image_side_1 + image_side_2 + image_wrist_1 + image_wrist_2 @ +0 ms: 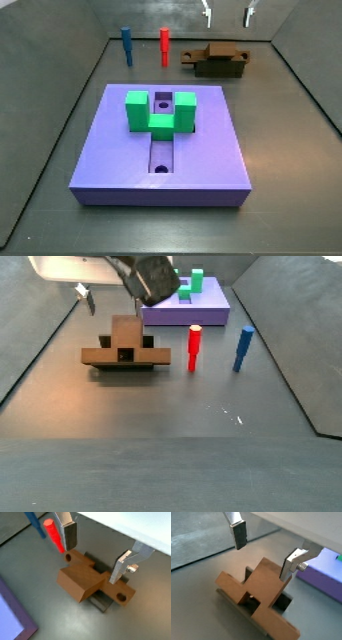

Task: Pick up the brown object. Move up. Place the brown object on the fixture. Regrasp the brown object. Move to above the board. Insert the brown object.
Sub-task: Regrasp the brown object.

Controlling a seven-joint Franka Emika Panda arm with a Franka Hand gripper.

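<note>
Gripper (95, 549) hangs above the fixture w/ silver plate fingers (69, 533) spread apart, nothing between them; in both wrist views the dark pads sit clear of the piece below. Largest first: big flat lavender-purple slab board (201, 160) w/ its long central slot and a green U-shaped block (160, 110) on top lies well apart from the work area, so no concern yet. Next, the small dark olive-brown bracket fixture (101, 603) stands on the grey tabletop (40, 612) near the back wall, beside a red peg (164, 45) and a blue peg (126, 44). Resting across the fixture is the brown object (271, 587), a mid-brown T-shaped piece w/ a round hole in each arm (67, 557); it looks tilted on the bracket in a wrist view. Step in hand appears to be the regrasp. To do it well, I'd judge: centre the gripper over the piece's middle, line the pads up square w/ its long flat sides, descend straight, avoid clipping the fixture walls, close only once the pads straddle the piece evenly so it doesn't twist or slide off.
</note>
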